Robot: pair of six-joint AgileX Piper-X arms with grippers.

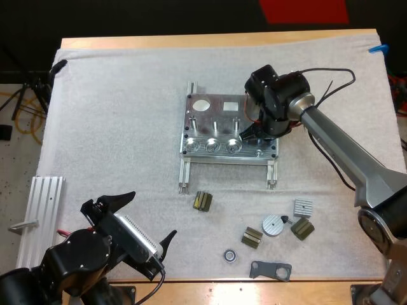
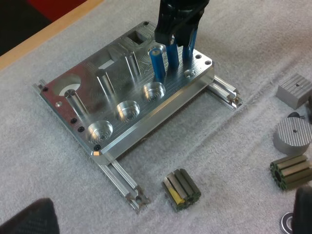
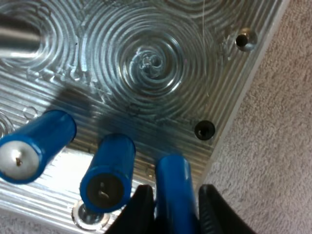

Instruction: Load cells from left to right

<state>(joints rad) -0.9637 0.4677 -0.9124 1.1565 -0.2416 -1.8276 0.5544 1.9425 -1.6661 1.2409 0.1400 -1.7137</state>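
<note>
Covering the table: a white textile mat (image 1: 114,108); everything else lies on it.
Fixture: a flat machined aluminium fixture plate (image 1: 219,117) (image 2: 117,66) on two thin rails, in the middle of the mat. All places below are given from this fixture.
Rail: a long ribbed aluminium rail (image 1: 39,216), well apart from the fixture, off its front-left side.
Right gripper: the right gripper (image 1: 251,132) (image 2: 178,44) (image 3: 175,207) stands over the fixture's right end. Its black fingers (image 3: 141,209) press from both sides on one blue cell.
Left gripper: the left gripper (image 1: 145,219) is well apart from the fixture, to its front-left. Its fingers stand wide apart and hold nothing.
Cells: three bright blue cylinder cells (image 2: 157,63) (image 3: 109,170) stand upright in a row at the fixture's right end. The held cell (image 2: 189,52) (image 3: 175,183) is the rightmost one.
Pockets: three round ringed pockets (image 2: 127,110) along the fixture's front edge are empty.
Small parts: in front of the fixture lie dark grey-green bundles (image 1: 203,201), a round ribbed aluminium disc (image 1: 275,225), a small square ribbed block (image 1: 303,206), a flat dark bracket (image 1: 270,271) and a little metal ring (image 1: 229,255).
Progress: two cells seem loaded and the third is being seated, so I judge this row is nearly finished. Releasing it is left. Whether the front pockets also need cells, I cannot tell.
</note>
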